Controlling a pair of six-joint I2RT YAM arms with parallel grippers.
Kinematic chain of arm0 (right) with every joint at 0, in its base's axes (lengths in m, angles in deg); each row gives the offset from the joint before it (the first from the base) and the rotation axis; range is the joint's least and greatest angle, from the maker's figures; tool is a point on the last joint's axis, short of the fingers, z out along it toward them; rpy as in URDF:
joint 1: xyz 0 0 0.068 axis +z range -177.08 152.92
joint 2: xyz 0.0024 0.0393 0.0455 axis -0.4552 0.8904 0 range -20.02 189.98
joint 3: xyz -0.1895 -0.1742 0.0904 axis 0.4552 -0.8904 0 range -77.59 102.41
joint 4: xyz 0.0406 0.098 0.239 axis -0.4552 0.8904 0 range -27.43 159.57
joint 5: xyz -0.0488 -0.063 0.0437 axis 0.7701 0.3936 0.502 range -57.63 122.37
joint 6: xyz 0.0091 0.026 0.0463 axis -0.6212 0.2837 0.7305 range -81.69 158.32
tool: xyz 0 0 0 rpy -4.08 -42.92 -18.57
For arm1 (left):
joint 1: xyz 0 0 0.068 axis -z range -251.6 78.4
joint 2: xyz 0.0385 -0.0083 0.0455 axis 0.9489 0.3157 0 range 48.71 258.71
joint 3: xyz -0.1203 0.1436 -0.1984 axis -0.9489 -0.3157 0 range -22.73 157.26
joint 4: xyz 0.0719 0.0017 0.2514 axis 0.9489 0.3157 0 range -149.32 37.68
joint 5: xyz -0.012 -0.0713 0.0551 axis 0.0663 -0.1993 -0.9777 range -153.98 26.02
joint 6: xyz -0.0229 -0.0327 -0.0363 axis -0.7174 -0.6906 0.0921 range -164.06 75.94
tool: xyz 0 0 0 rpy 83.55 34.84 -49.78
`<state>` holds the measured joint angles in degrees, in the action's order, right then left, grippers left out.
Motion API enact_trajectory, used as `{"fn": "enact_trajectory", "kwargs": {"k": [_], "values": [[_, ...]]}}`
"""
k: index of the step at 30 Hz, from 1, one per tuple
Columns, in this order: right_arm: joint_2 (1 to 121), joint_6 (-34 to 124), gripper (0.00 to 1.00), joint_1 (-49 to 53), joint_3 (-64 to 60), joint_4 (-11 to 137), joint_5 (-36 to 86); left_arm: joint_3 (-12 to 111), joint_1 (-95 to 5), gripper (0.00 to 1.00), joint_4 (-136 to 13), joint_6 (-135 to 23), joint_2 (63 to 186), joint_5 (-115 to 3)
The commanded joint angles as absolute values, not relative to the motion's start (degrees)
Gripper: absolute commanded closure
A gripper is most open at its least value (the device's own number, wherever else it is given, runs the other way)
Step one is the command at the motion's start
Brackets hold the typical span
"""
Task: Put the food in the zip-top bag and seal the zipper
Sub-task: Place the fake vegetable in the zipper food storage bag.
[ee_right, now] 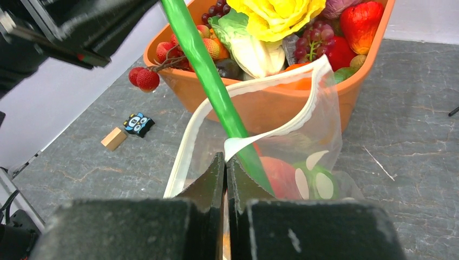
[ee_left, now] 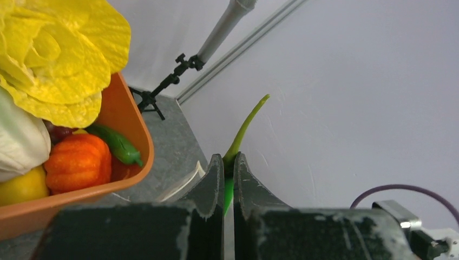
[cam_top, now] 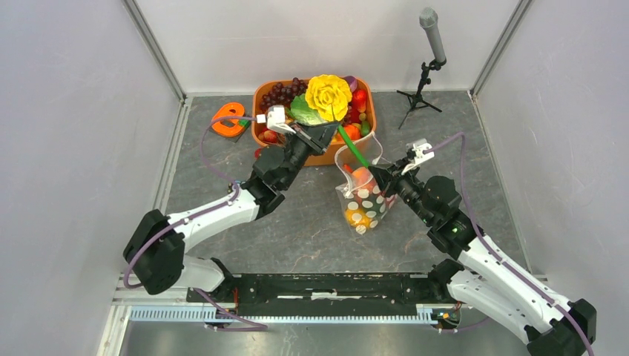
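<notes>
Zip-top bag (ee_right: 325,116) pinched by closed right end effector (ee_right: 225,162)

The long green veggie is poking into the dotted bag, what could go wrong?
The green vegetable enters slanted, gripped far up by the left tool, so it may snag the rim of the zip-top bag. The right tool pinches one spot of that rim, which could slip or fold.

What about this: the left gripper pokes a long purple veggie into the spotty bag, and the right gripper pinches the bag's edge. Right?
Not quite. The long veggie is green, not purple; the right wrist view shows it clearly. The rest stands: the left gripper pokes it into the spotty bag, and the right gripper pinches the bag's edge.
</notes>
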<state>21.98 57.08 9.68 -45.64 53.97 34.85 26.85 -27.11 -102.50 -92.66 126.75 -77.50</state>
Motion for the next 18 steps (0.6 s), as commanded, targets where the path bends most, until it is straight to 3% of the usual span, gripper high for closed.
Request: {"fn": "enact_trajectory", "kwargs": {"k": [1,18], "values": [[21.86,56.95,0.97,9.84,-45.44,48.51,34.29,26.09,-24.35,0.98,-103.31,-89.46,127.88,-80.10],[18.85,57.97,0.97,9.84,-46.74,47.15,38.63,31.91,-19.64,0.98,-95.22,-80.98,136.93,-71.65]]}}
